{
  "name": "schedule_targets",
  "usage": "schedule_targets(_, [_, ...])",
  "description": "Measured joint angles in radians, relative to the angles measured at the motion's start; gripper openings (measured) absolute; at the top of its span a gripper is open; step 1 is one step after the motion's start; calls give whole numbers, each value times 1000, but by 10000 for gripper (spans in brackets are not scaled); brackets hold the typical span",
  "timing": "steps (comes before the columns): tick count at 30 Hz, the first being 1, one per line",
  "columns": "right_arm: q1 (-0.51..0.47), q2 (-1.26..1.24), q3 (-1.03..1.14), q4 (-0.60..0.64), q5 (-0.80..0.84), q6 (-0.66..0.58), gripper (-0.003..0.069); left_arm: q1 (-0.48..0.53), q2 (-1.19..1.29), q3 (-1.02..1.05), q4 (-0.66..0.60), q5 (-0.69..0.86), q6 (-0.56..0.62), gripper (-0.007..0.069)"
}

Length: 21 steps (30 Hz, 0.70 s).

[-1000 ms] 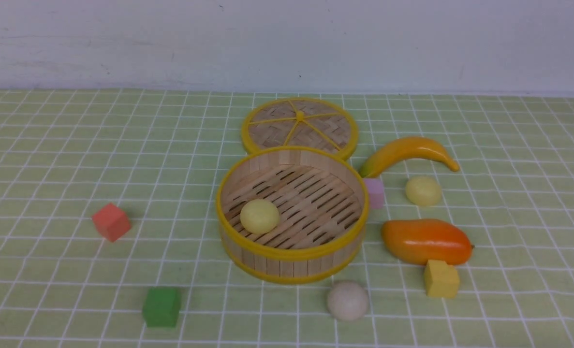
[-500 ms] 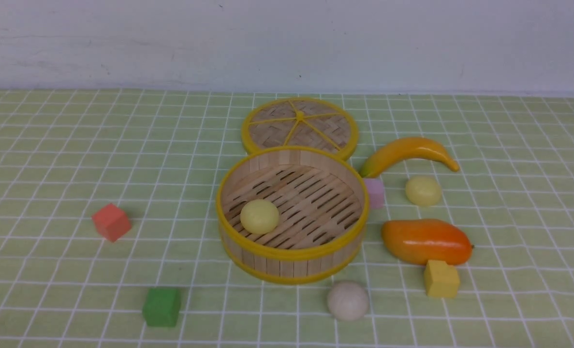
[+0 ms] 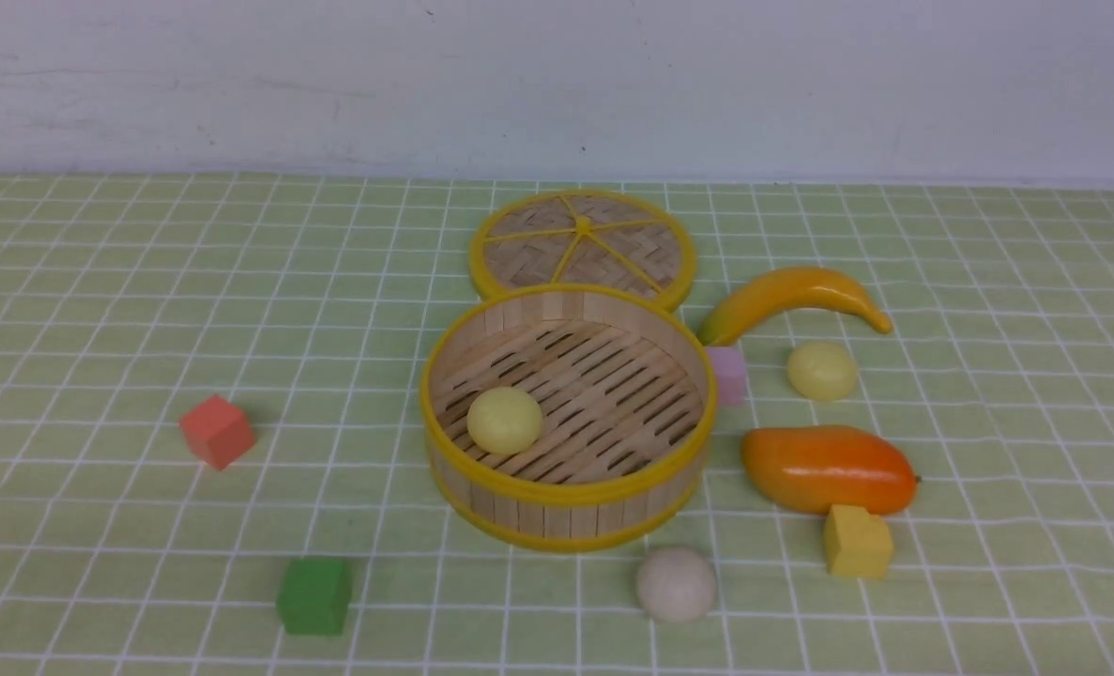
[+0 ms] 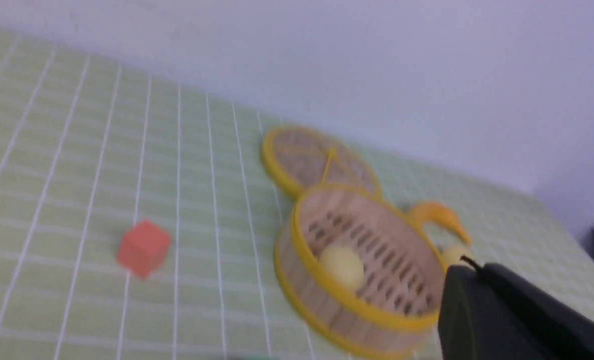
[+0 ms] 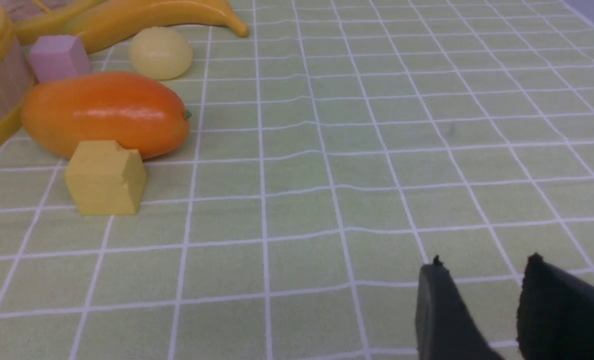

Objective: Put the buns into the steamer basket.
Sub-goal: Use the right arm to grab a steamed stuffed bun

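Counting the buns gives the score: one of three is in place. A pale yellow bun (image 3: 505,420) lies on the slatted floor of the basket (image 3: 566,493), close to its left wall. The second yellow bun (image 3: 821,370) rests on the surface (image 3: 144,282) to the right of the basket, between the banana (image 3: 791,293) behind it and the mango (image 3: 827,468) in front of it, while a pink cube (image 3: 727,374) sits against the basket wall on that side. The off-white bun (image 3: 676,584) sits on the surface just in front of the basket, toward its right, apart from the yellow cube (image 3: 857,541) that stands just beside the mango. The lid (image 3: 582,246) lies flat behind the basket, out of the way. By my reckoning about a third of the job is done, with two pick-ups and drops left. Neither arm shows in the front view. The left claw (image 4: 472,280), blurred in its own wrist view, looks like one dark mass with no gap, closed on nothing, high above the surface, well away from the basket. The right claw (image 5: 483,267) has its two dark tips moderately apart with bare cloth between them; it holds and touches nothing, low over the surface and well apart from the mango and the yellow cube.
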Motion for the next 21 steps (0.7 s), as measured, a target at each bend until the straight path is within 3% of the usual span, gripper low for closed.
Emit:
schedule_targets(3, [0, 0, 0, 0, 0, 0, 239, 90, -43, 138, 0, -191, 33, -13])
schedule_targets(6, [0, 0, 0, 0, 0, 0, 239, 147, -70, 260, 5, -259, 75, -13])
schedule_targets(15, [0, 0, 0, 0, 0, 0, 239, 171, -150, 518, 12, -260, 122, -13])
schedule_targets(21, [0, 0, 0, 0, 0, 0, 239, 173, -150, 565, 12, -148, 122, -13])
